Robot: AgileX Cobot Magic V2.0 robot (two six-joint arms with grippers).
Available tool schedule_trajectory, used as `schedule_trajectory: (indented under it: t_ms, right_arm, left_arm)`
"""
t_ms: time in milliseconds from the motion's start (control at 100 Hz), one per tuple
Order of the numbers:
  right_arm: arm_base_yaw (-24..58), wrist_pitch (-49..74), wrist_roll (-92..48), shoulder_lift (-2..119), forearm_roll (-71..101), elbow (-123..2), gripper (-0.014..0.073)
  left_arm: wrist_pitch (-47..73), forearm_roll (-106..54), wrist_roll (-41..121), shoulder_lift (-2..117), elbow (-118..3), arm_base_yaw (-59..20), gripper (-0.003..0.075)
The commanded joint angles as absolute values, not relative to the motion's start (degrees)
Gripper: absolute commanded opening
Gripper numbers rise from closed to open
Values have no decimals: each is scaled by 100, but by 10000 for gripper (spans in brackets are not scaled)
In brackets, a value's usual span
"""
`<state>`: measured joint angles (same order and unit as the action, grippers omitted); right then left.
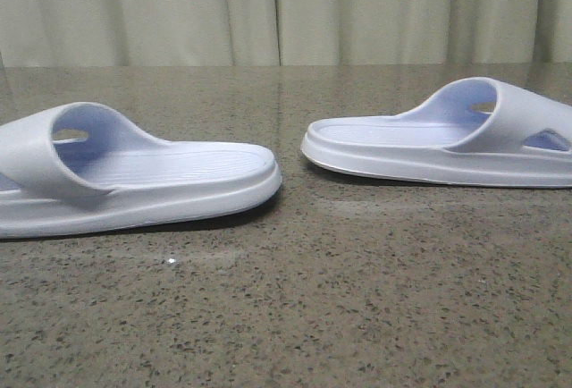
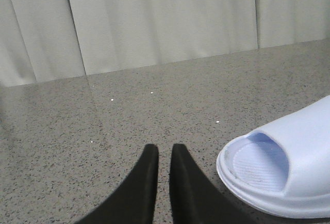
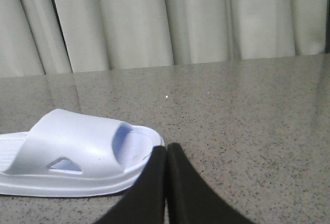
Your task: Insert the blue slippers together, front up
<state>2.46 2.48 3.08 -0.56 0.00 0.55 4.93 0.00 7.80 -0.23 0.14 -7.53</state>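
Observation:
Two pale blue slippers lie sole-down and apart on the speckled stone table [image 1: 295, 316], their heel ends facing each other. The left slipper [image 1: 125, 178] has its strap at the left, and the right slipper [image 1: 447, 138] has its strap at the right. Neither gripper shows in the front view. In the left wrist view, my left gripper [image 2: 164, 149] sits low over bare table beside the slipper's [image 2: 304, 141] toe opening, fingers almost together with nothing between them. My right gripper [image 3: 166, 149] is shut and empty, its tips just beside the toe rim of the other slipper [image 3: 72, 141].
A pale pleated curtain [image 1: 286, 8] hangs behind the table's far edge. A band of bare stone separates the two slippers in the front view.

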Motion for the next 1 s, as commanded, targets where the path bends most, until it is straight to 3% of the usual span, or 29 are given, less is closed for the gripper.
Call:
schedule_trajectory:
  t_ms: [0,580,830,990]
  right_arm:
    - [217,-326,317,-169,-78,175,-107]
    - [217,-705,317,-169,-78,175,-107]
    - [217,-756,317,-169,-78,115,-106]
    - [217,101,317,-100,-78,-450,-106]
  left_arm:
    - [0,-67,730,-188,59,-727,16]
    - [-64,-111,730,-188,59,-727,16]
    - [-412,-1898,730,-188,30,-727,15]
    - [-396,-2743,730,-177,-420,-727,15]
